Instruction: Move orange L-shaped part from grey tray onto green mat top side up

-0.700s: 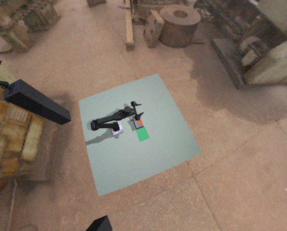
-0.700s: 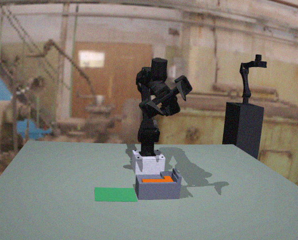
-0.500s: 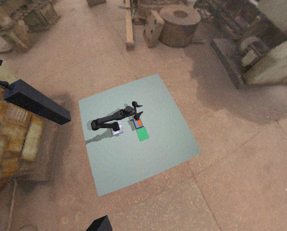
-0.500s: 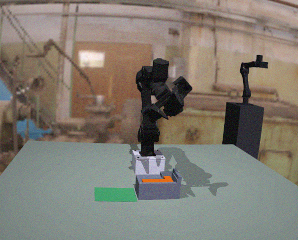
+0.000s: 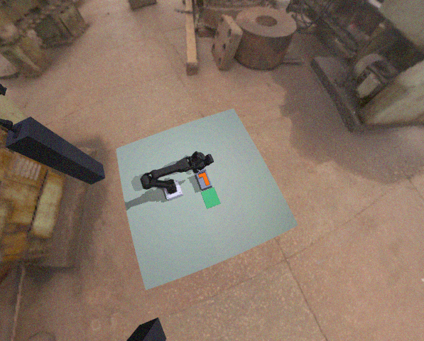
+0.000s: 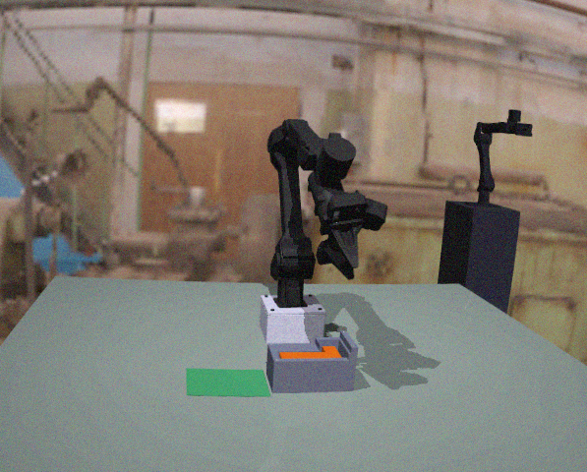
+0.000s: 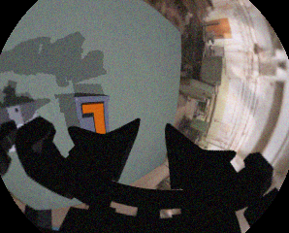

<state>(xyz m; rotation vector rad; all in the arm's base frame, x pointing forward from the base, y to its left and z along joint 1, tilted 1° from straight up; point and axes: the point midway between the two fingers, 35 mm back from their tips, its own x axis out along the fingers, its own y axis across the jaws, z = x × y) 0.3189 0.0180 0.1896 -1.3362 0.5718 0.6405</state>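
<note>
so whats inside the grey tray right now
The orange L-shaped part lies flush in the tray's pocket, top face showing. The pocket floor under it is covered. The gripper hangs well above, partly closed and empty.
</note>
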